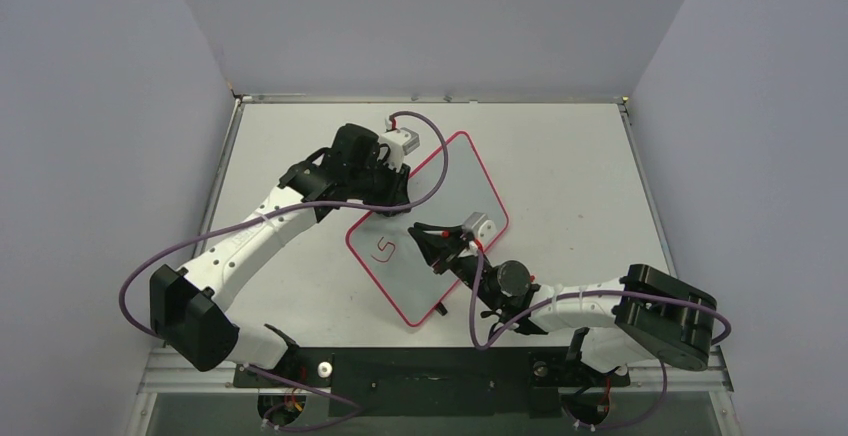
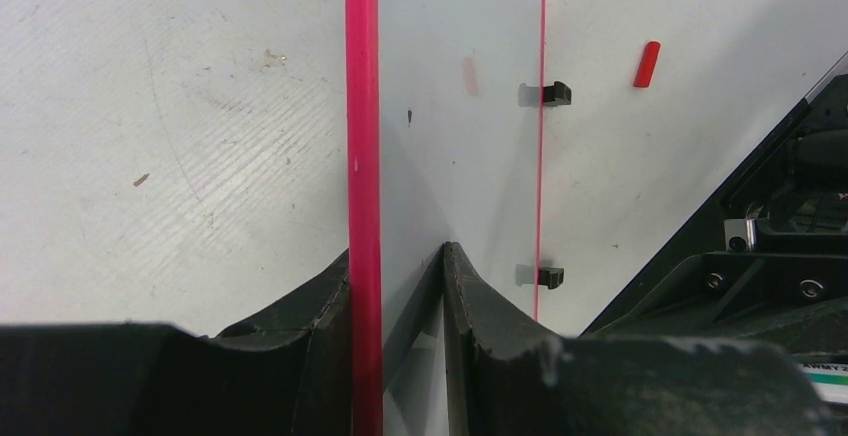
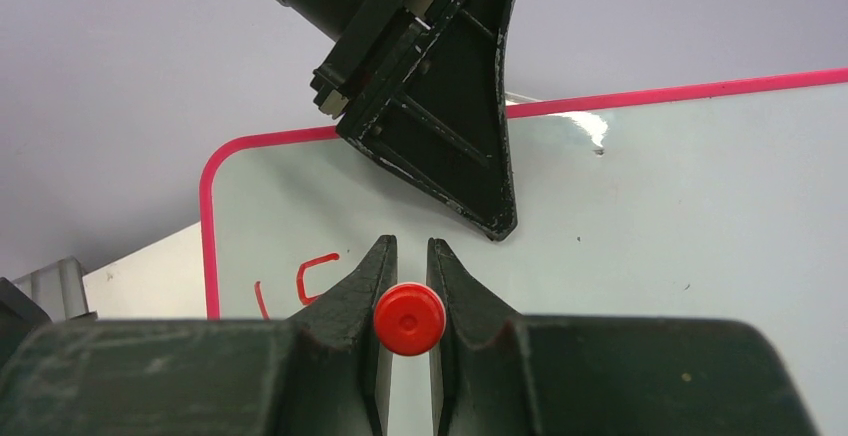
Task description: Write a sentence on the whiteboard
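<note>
Tilted up from the counter [image 1: 560, 156], the whiteboard [image 1: 450, 186] has its 10 o'clock edge clamped in the left hand [image 2: 400, 256]. Clamped on a red marker [image 3: 409, 319], the right hand [image 3: 407, 246] hangs at 3 o'clock of the sentence [image 1: 383, 247], just one red S. A red cap [image 2: 647, 64] lies beyond the clips [image 2: 548, 94].

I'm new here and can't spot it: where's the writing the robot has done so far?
Find the pink-edged whiteboard tilted up from the table. Near its lower-left corner in the overhead view sits a small red S-shaped curl, the only writing on its white surface.
</note>
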Robot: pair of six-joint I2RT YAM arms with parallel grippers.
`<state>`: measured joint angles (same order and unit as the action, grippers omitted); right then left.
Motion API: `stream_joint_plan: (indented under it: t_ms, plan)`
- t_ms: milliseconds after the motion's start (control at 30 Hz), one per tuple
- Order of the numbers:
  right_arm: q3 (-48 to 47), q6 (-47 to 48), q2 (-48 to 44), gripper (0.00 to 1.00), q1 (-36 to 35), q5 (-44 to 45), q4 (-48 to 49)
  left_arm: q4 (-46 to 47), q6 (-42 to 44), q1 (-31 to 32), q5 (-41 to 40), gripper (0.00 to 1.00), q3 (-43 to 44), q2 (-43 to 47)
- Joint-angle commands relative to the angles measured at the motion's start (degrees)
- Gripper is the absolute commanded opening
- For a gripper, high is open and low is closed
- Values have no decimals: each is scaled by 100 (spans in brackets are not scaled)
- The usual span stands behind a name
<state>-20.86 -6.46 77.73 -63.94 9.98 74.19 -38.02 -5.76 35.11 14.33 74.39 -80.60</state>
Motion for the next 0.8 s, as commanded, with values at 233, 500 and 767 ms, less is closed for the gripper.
stream_joint_plan:
  t_ms: [233, 500, 767]
  plan:
    - [-77, -131, 181, 0, 110, -390, 491, -27, 754, -13, -1204, 0, -316, 119]
    - [-174, -239, 100, 0, 93, -589, 411, -2, 761, -13, -1205, 0, -339, 118]
    - [-360, -231, 188, 0, 35, -646, 349, 11, 769, -13, -1144, 0, -357, 125]
